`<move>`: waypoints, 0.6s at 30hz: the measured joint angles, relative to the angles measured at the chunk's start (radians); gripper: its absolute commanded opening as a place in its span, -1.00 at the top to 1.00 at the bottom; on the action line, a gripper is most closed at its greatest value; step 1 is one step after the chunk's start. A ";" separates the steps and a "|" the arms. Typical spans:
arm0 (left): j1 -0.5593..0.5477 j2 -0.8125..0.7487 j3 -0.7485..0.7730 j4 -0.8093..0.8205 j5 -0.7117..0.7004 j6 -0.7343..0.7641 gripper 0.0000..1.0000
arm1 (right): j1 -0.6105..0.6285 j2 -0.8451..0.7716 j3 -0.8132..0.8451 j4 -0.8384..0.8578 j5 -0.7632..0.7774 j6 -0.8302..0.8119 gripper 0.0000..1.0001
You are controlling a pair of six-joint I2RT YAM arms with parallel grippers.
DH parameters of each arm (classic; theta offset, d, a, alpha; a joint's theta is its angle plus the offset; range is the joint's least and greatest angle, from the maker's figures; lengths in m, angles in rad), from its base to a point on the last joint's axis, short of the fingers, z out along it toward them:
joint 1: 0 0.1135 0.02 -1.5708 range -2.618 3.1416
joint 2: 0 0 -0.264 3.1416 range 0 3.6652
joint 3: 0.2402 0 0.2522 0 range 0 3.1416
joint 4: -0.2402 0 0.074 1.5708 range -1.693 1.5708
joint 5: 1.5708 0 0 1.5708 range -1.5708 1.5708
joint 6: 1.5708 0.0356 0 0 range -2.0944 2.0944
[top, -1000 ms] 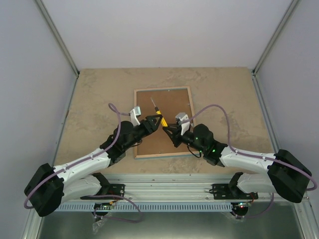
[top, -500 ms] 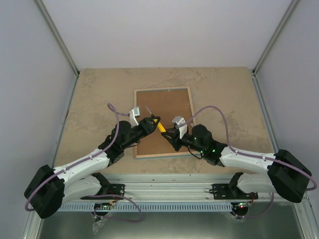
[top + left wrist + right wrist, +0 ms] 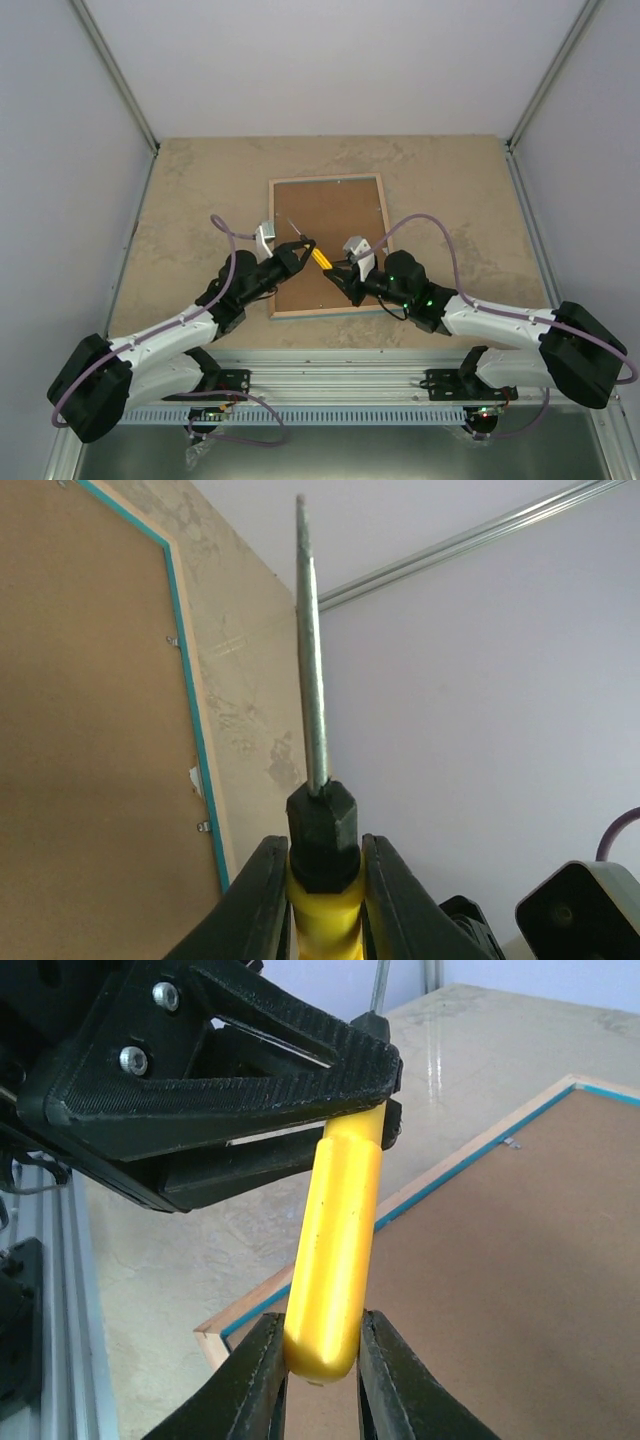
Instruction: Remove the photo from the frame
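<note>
Lying face down at the centre of the top view, the frame (image 3: 325, 179) is showing only its light wood back edge and a thin turquoise line just inside it. It is resting flat on the stone-patterned table (image 3: 200, 190). The photo is not showing in any view. The brown backing board (image 3: 335, 205) is filling the whole opening, so the photo is presumably sitting underneath it, inside the frame.

Small metal tabs (image 3: 203, 827) are sitting along the frame's inner edge, at the left of the left wrist view. Whether they are turned over the board or off it is too small to tell.

Tool: the screwdriver (image 3: 318, 259), with yellow handle, black collar and bare steel shaft, is hanging over the lower left part of the board, apparently clear of it, between the two arms. The left gripper (image 3: 303, 247) is clamping the handle just under the collar, fingers pressed to both sides, with the shaft pointing toward the upper left. The right gripper (image 3: 322, 1345) is pinching the rounded butt end of the same handle, jaws closed against it.

Progress, as a judgement: early. The tool is in hand, seemingly mid-handover between the arms. The backing board is lying in place and nothing is lifted. Left to do: freeing the tabs, raising the board, drawing out the photo.

Markings: none legible on tool, frame or grippers.
</note>
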 measured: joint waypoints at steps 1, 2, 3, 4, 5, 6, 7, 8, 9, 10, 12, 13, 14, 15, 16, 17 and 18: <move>0.000 -0.001 -0.012 0.018 0.000 -0.008 1.00 | 0.000 -0.001 0.000 -0.001 0.003 -0.002 0.37; 0.000 -0.002 -0.023 0.037 0.001 -0.015 1.00 | 0.000 -0.001 0.000 -0.002 0.005 0.001 0.31; 0.000 -0.002 -0.034 0.053 0.001 -0.022 1.00 | 0.000 -0.001 0.001 -0.002 0.010 0.000 0.25; 0.001 -0.002 -0.051 0.078 0.001 -0.034 1.00 | 0.000 -0.001 0.002 -0.001 0.016 0.004 0.20; 0.001 -0.002 -0.060 0.090 0.001 -0.043 1.00 | 0.000 -0.001 0.002 0.001 0.020 0.007 0.14; 0.001 -0.002 -0.068 0.106 0.001 -0.050 1.00 | 0.000 -0.001 0.002 0.006 0.024 0.008 0.11; 0.001 0.000 -0.079 0.127 0.002 -0.062 1.00 | 0.000 -0.001 0.002 0.013 0.027 0.010 0.10; 0.001 0.002 -0.085 0.142 0.004 -0.071 1.00 | 0.000 0.001 0.002 0.023 0.031 0.013 0.09; 0.001 0.006 -0.089 0.157 0.005 -0.081 1.00 | 0.000 0.005 0.004 0.033 0.035 0.014 0.08; 0.001 0.013 -0.093 0.176 0.008 -0.093 1.00 | 0.001 0.013 0.009 0.043 0.040 0.014 0.07; 0.001 0.024 -0.097 0.202 0.012 -0.112 1.00 | 0.002 0.034 0.021 0.064 0.045 0.014 0.06; 0.001 0.031 -0.100 0.217 0.014 -0.119 1.00 | 0.003 0.044 0.027 0.071 0.048 0.014 0.06; 0.000 0.035 -0.103 0.228 0.016 -0.127 1.00 | 0.006 0.059 0.034 0.085 0.051 0.014 0.06; 0.000 0.040 -0.109 0.244 0.019 -0.138 1.00 | 0.009 0.073 0.040 0.099 0.056 0.013 0.06; 0.000 0.044 -0.112 0.251 0.020 -0.145 1.00 | 0.012 0.086 0.043 0.110 0.061 0.011 0.06; 0.000 0.048 -0.116 0.261 0.020 -0.154 1.00 | 0.015 0.096 0.046 0.120 0.066 0.009 0.06; -0.001 0.051 -0.119 0.268 0.020 -0.164 1.00 | 0.018 0.103 0.047 0.128 0.068 0.007 0.07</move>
